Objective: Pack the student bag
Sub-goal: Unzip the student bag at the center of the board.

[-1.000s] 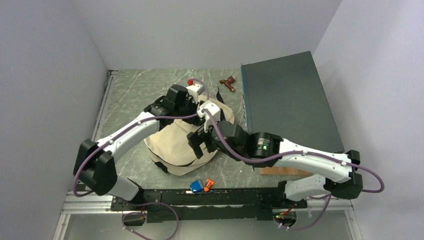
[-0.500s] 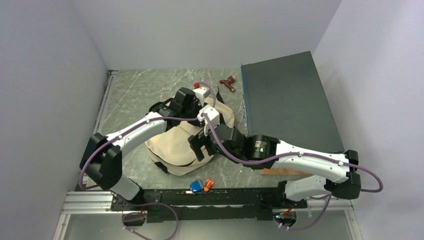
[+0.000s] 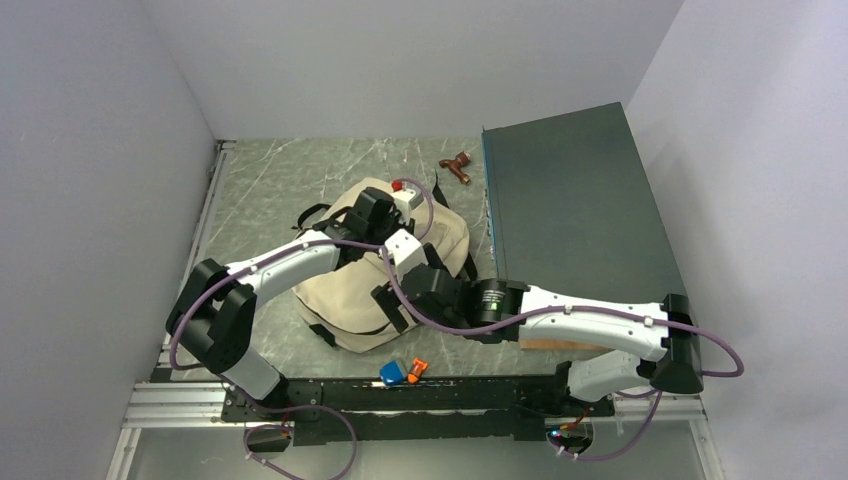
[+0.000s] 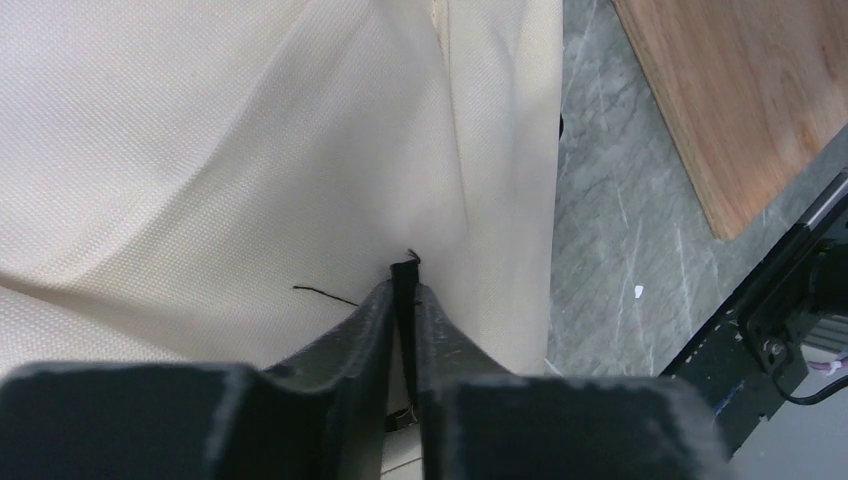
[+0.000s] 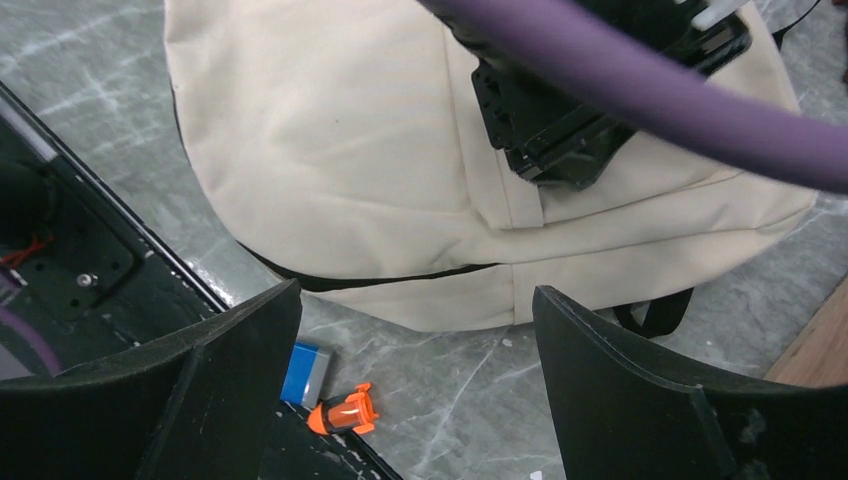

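While my left gripper (image 4: 403, 287) pinches a black tab (image 4: 404, 268) on the beige backpack (image 3: 340, 298), my right gripper (image 5: 415, 300) hangs wide open at its 6 o'clock.

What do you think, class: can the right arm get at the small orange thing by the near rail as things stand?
Probably yes. The right gripper is open and empty, high up behind the orange thing, which lies uncovered beside the blue block, clear of the student bag. Nothing stands between.

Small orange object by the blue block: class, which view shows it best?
Right wrist view: the orange object appears large beside the blue block. Top external shows only a speck; left wrist misses it.
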Tool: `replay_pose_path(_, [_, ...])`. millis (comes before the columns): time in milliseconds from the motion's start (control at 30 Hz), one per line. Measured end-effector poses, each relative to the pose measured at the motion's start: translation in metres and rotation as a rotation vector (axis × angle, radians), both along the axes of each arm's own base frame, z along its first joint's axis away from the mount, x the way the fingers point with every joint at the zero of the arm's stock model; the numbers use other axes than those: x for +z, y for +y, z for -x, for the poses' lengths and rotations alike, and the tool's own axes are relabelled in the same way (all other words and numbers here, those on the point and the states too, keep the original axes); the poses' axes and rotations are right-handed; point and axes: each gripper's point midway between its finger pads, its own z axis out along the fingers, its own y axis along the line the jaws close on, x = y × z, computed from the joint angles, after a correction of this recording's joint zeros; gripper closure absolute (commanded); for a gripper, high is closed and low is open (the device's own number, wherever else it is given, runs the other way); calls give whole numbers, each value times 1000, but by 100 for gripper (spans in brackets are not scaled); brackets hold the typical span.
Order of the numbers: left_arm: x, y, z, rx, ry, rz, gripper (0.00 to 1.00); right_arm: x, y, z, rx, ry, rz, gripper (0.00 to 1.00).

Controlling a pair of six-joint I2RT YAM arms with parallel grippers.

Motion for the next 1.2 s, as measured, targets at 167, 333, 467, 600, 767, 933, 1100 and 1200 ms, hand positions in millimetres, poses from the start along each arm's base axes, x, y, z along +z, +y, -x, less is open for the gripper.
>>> replay_pose_path(167, [-2, 1, 3, -4, 11, -8, 100, -31, 1, 1, 9, 16, 66, 15])
replay_pose_path(333, [3, 8, 4, 25, 15, 25, 100, -50, 8, 5, 41, 23, 77, 16])
replay_pose_path(467, [14, 19, 11, 61, 41, 109, 100, -63, 29, 11, 90, -17, 76, 12])
replay_pose_path(600, [20, 19, 10, 76, 77, 191, 100, -93, 47, 14, 136, -82, 156, 15])
replay_pose_path(767, [14, 22, 12, 104, 140, 252, 100, -125, 58, 5, 155, -180, 267, 33])
replay_pose_path(933, [14, 31, 6, 146, 159, 267, 100, -136, 63, 0, 177, -229, 306, 64])
replay_pose_path(1100, [13, 59, -18, 272, 146, 219, 100, -147, 64, 12, 235, -212, 297, 97])
replay_pose_path(1200, [20, 94, -45, 406, 119, 190, 100, -167, 55, 23, 269, -185, 309, 100])
